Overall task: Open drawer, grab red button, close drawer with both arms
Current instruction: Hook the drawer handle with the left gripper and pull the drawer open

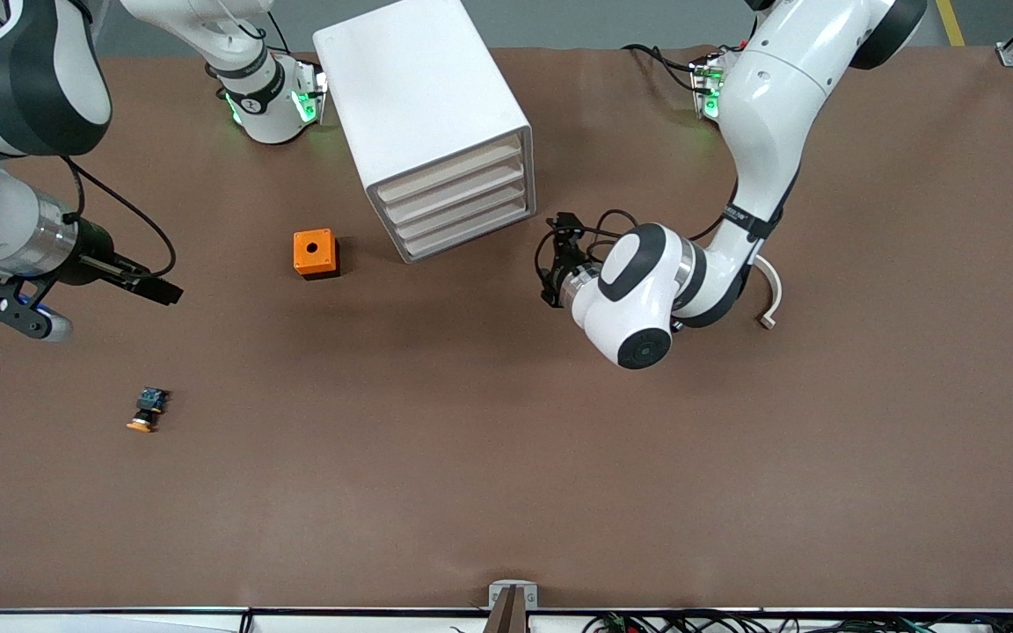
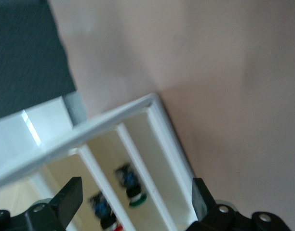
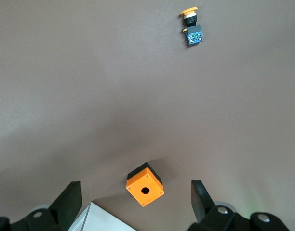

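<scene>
The white drawer cabinet (image 1: 436,114) stands near the robots' bases, and all of its drawers (image 1: 458,204) look shut. In the left wrist view the cabinet front (image 2: 138,144) fills the lower left of the frame. Through it I see the button (image 2: 103,211), with its red cap and black-and-blue body, inside one drawer. A green-capped one (image 2: 132,187) lies in the drawer beside it. My left gripper (image 1: 555,261) (image 2: 135,202) is open and empty, just in front of the drawers, aimed at them. My right gripper (image 1: 163,291) (image 3: 133,199) is open and empty, above the table at the right arm's end.
An orange box with a hole (image 1: 316,253) (image 3: 145,185) sits on the brown table beside the cabinet, toward the right arm's end. An orange-capped pushbutton (image 1: 147,411) (image 3: 192,26) lies nearer the front camera, under the right arm.
</scene>
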Robot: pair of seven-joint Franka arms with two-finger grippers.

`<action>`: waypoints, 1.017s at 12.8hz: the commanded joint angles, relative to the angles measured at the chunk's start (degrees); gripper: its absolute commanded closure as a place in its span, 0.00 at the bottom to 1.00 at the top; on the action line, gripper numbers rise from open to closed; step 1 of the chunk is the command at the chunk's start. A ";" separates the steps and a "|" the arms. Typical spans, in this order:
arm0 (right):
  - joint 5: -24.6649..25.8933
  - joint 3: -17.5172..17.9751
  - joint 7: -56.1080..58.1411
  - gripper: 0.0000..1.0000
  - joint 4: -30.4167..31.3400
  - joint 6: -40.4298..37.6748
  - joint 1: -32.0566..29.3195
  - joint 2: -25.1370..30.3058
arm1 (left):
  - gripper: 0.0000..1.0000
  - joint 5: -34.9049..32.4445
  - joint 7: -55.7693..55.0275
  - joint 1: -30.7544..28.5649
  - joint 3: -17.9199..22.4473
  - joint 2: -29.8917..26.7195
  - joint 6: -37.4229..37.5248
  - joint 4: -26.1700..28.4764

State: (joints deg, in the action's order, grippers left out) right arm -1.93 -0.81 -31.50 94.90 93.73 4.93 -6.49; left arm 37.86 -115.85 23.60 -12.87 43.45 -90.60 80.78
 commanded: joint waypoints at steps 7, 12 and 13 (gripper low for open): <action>-0.89 -0.07 -0.93 0.00 0.02 -0.39 -0.09 0.42 | 0.26 14.25 -22.04 5.93 0.30 5.68 -0.72 -1.68; -0.89 -0.07 -0.93 0.00 0.02 -0.57 -0.09 0.43 | 0.38 14.61 -23.20 9.45 0.30 6.30 -0.72 -1.59; -0.89 -0.07 -1.02 0.00 0.02 -0.65 -0.09 0.51 | 0.43 14.61 -23.20 9.71 0.30 6.65 -0.72 -1.51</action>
State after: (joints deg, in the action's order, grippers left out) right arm -1.99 -0.86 -31.57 94.91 93.60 4.92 -6.49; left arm 51.24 -138.16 32.60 -12.91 48.71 -91.51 80.64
